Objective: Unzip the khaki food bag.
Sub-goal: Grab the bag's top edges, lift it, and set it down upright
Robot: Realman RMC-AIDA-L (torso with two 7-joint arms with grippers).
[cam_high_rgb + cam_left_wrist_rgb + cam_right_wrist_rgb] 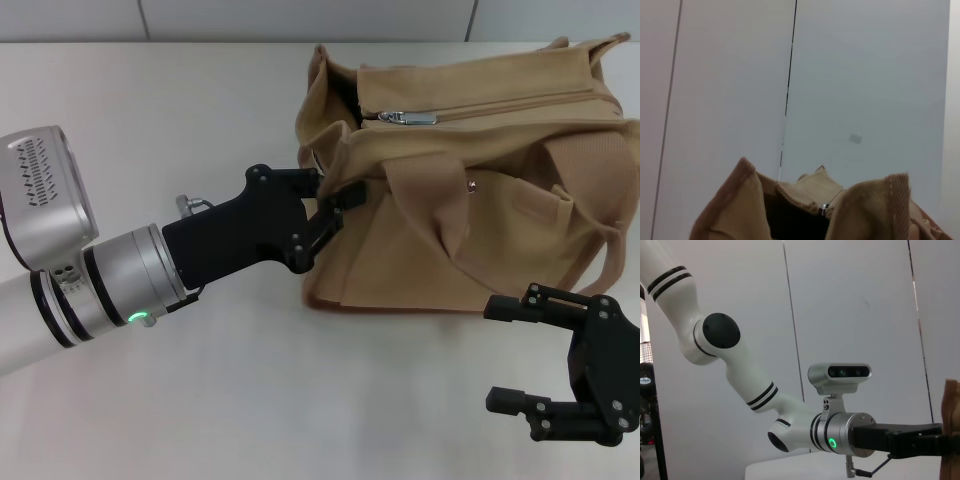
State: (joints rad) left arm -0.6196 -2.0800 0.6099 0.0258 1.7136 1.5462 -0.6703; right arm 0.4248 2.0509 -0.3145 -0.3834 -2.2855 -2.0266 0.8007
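Observation:
The khaki food bag [480,215] stands at the back right of the white table, its top zipper closed with the silver pull [408,118] at its left end. A strap handle [432,195] hangs over the front pocket with its snap [471,185]. My left gripper [333,192] is at the bag's left end, its fingers pinched on the fabric there. The left wrist view shows that end of the bag [747,200] close up, with a small silver part [824,206] of the zipper. My right gripper [494,355] is open and empty, in front of the bag's right front corner.
The white table [200,400] stretches in front of the bag and to its left. A grey panelled wall [300,18] runs behind it. The right wrist view shows my left arm [790,425] reaching to the bag's edge [951,430].

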